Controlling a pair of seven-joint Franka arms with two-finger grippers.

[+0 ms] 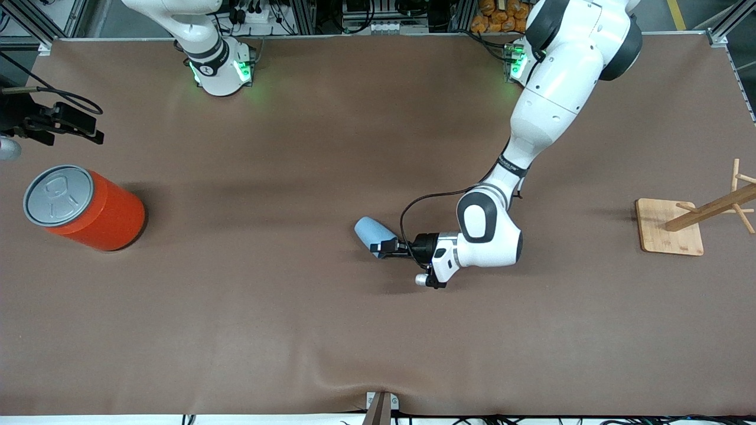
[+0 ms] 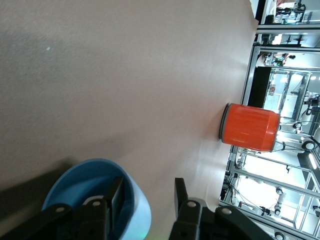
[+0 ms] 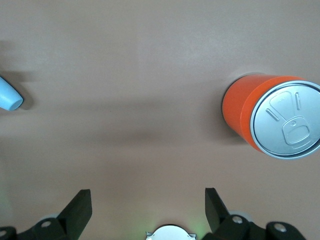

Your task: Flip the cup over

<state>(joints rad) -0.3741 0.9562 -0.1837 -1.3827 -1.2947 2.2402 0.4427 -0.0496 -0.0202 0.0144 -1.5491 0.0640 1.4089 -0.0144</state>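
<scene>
Brown table [image 1: 295, 307]: cup [image 1: 371, 231] at left tool [image 1: 383, 248].

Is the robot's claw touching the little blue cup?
Touching. In the left wrist view, the left claw straddles the cup's rim, one finger inside against the wall, the other outside. The front view shows it closing on the tilted cup.

Cup at the middle of the frame, can at mid-left, rack at mid-right.

In the front view the cup [image 1: 371, 232] lies tipped on the table [image 1: 295, 330] just right of centre, with the left gripper [image 1: 384, 248] at its mouth, one finger inside the rim and one outside. The can [image 1: 82, 206] stands at the frame's mid-left edge, well apart. The wooden rack [image 1: 670, 227] sits at mid-right. The right gripper [image 3: 145, 210] hangs over the table at upper left, fingers spread.
</scene>
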